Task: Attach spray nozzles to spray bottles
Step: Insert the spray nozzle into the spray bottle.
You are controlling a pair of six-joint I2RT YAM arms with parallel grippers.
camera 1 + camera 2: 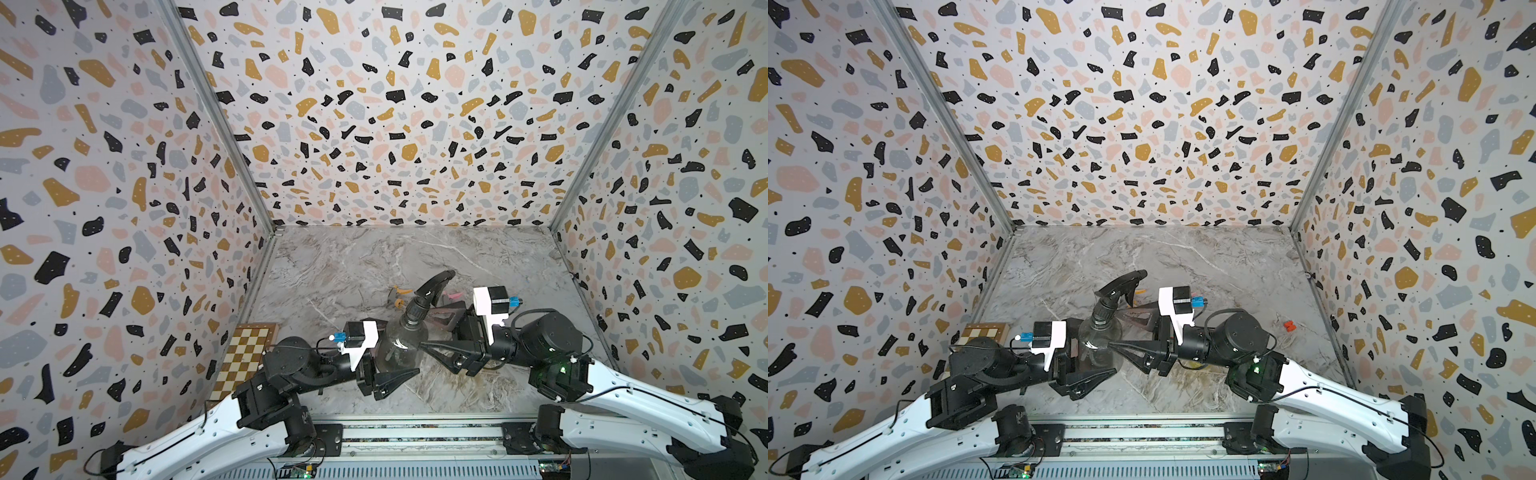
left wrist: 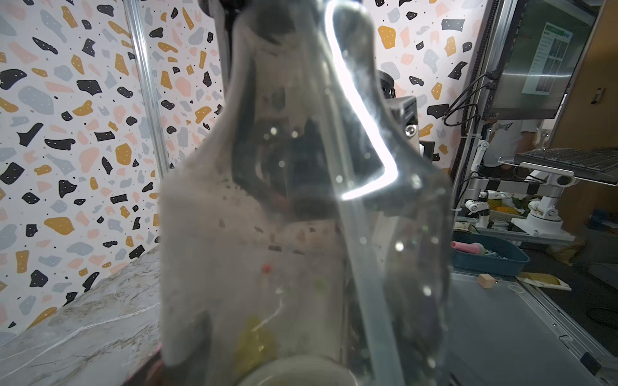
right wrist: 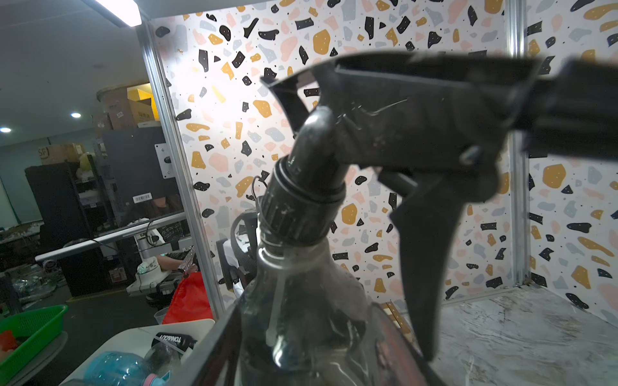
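1. Chessboard (image 1: pixel 245 357). Lies flat at the bench's near left edge, beside the left arm.

2. Left hand (image 1: pixel 397 365). Closed on the lower body of the smoky grey bottle (image 1: pixel 401 338), one jaw on the near side and the other behind the body. The middle of the left wrist view is filled by the translucent bottle wall.

3. Smoky grey bottle. Over the middle of the near bench (image 1: pixel 374 257), between the two hands, neck pointing up and leaning away from the robot. Its base is clear of the bench.

4. Dip tube (image 2: pixel 364 254). Pale and thin, running down inside the bottle.

5. Right hand (image 1: pixel 430 327). Wide, holding nothing. Its jaws stand apart on either side of the bottle's shoulder, below the collar. In the right wrist view contact with the bottle wall cannot be told.

6. Black nozzle (image 1: pixel 428 291). Sits on the grey bottle's neck with its ribbed collar down over the threads and its trigger hanging to one side (image 3: pixel 418 267).

7. Grey-and-orange nozzle (image 1: pixel 397 297). On the bench just behind the bottle, mostly hidden.

8. Pink piece (image 1: pixel 454 296). On the bench behind the right hand, too hidden to identify.

9. Red block (image 1: pixel 1289 326). Small, on the bench's right side, well apart.

10. Terrazzo-print walls (image 1: pixel 374 124). Enclose the bench on three sides.
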